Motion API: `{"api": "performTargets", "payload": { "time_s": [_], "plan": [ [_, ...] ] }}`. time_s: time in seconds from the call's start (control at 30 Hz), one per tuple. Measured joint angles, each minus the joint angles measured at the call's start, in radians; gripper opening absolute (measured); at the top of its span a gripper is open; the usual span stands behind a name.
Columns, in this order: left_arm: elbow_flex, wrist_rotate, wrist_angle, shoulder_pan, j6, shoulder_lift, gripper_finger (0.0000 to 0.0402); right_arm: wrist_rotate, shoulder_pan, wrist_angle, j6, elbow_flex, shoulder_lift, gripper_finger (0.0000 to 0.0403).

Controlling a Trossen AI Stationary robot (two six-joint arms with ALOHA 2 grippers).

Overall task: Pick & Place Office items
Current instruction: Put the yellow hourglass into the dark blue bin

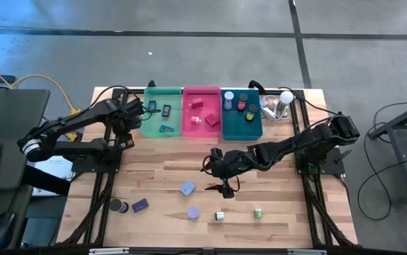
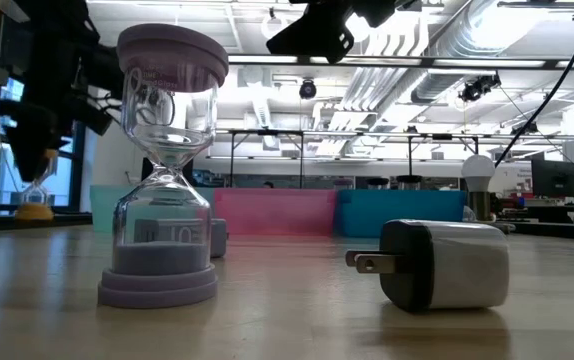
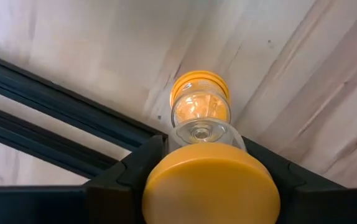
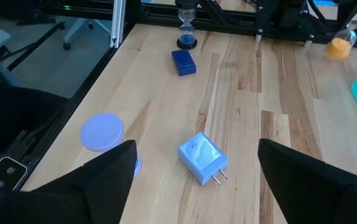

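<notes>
My left gripper point(image 1: 129, 126) is at the table's far left, by the green bin point(image 1: 162, 113), shut on a small yellow hourglass point(image 3: 200, 109); the low view shows that hourglass point(image 2: 35, 195) under the dark fingers. My right gripper point(image 1: 225, 188) hangs open over the middle of the table, above a light-blue charger point(image 4: 202, 158) and touching nothing. Standing upright on its base is a lavender hourglass point(image 2: 162, 170). A white-and-black charger point(image 2: 437, 262) lies on its side. Near the left front are a blue block point(image 4: 183, 62) and a blue hourglass point(image 4: 186, 31). My left gripper pinches the yellow hourglass by its top cap point(image 3: 160, 186), one finger point(image 3: 132, 171) on each side of the cap. The fingers come from above, pointing down. The hourglass hangs upright below them; whether its bottom cap point(image 3: 198, 84) touches the wood cannot be told.
Green, pink point(image 1: 201, 113) and teal point(image 1: 242, 117) bins stand in a row at the far edge, each with small items inside. A white bulb point(image 1: 286, 97) with clear plastic sits right of them. A small green item point(image 1: 257, 212) lies near the front. Black frame rails run along the table's sides.
</notes>
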Motion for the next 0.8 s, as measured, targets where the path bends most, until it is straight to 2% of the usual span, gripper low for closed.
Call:
{"api": "performTargets", "payload": {
  "time_s": [0.3, 0.6, 0.7, 0.8],
  "plan": [
    [0.148, 0.007, -0.051, -0.14, -0.045, 0.0, 0.0176, 0.0, 0.0, 0.0, 0.0, 0.0, 0.0, 0.0325],
    [0.363, 0.107, -0.179, -0.3, -0.181, 0.0, 0.0176, 0.0, 0.0, 0.0, 0.0, 0.0, 0.0, 0.0325],
    [0.417, 0.151, -0.155, -0.357, -0.221, -0.003, 0.0176, 0.0, 0.0, 0.002, 0.0, 0.0, 0.0, 0.0325],
    [0.428, 0.199, -0.023, -0.413, -0.251, -0.008, 0.0176, 0.0, 0.0, 0.009, -0.017, 0.0, 0.0, 0.0325]
  ]
}}
